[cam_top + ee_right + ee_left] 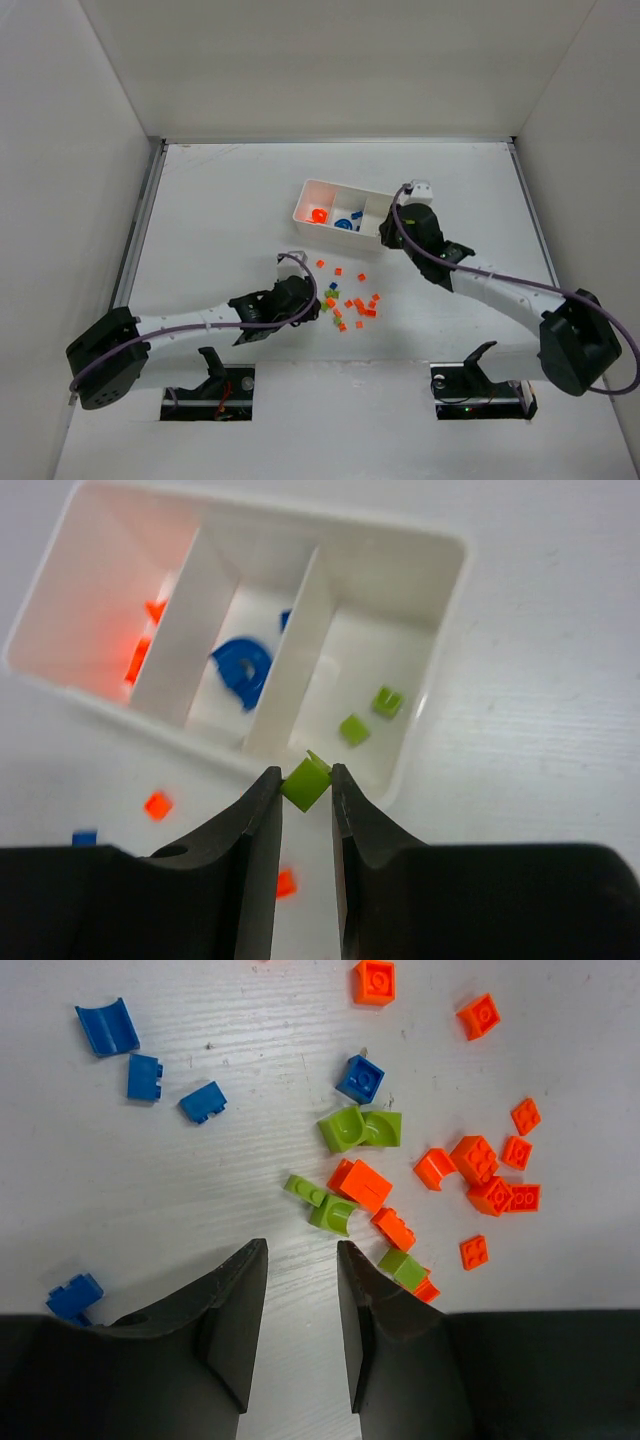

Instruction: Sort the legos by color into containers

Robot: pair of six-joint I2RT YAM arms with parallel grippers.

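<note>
Our right gripper (pixel 304 776) has its fingers drawn almost together on a small yellow-green plastic cube (pixel 306 785), which fills the narrow gap between the tips. In the right wrist view the cube sits at the near wall of the white rectangular plastic tray (pixel 448 555), at the edge of its right-hand compartment. We cannot tell whether the cube touches that wall.

That compartment holds two more yellow-green cubes (pixel 353 728). The middle one holds a large rounded blue piece (pixel 240 670), and the left one holds orange-red pieces (pixel 135 660).

Our left gripper (pixel 300 1260) hangs over the white table (pixel 200 1190) with its fingers moderately apart and nothing between them. Just beyond its tips lie the loose yellow-green pieces (pixel 360 1128), mixed in with a cluster of orange-red bricks (pixel 480 1165) that spreads to the right. One orange-red brick touches two of the green ones.

The loose blue pieces (pixel 144 1077) lie off to the left, well apart from that cluster. One blue cube (pixel 360 1079) sits just above the green pair.

From the top view, the scatter lies between the two arms, near the tray.
</note>
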